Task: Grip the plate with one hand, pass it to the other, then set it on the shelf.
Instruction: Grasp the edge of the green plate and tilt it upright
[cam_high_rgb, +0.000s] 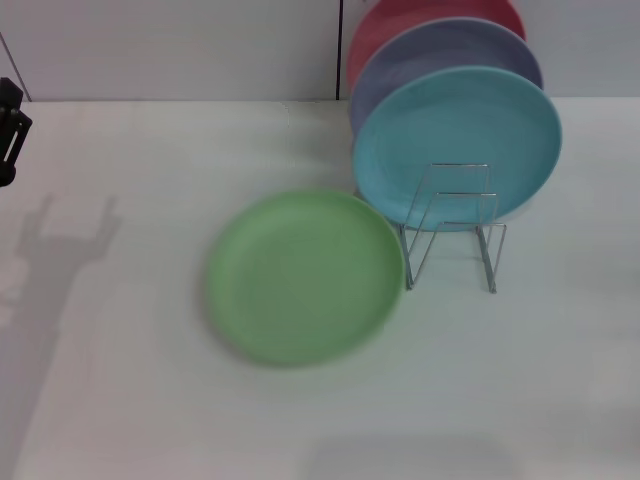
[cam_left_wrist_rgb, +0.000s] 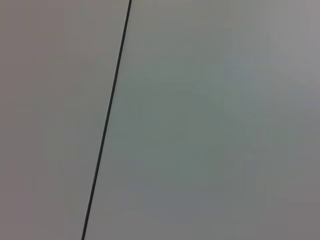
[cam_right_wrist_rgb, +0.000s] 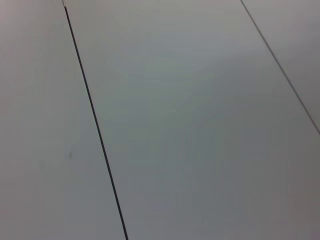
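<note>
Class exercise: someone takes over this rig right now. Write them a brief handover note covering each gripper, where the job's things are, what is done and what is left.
Left gripper: only a black part shows at the head view's left edge, above the white table; it is open. Right gripper: not in view; both wrist views show only blank panels.
The round light green matte plate lies flat on the table, just left of the thin silver wire rack.
The rack already holds a turquoise-blue plate, a lavender plate and a red plate, standing upright.
Done: nothing yet.
Left: grip the green plate, hand it over, set it in the rack.
</note>
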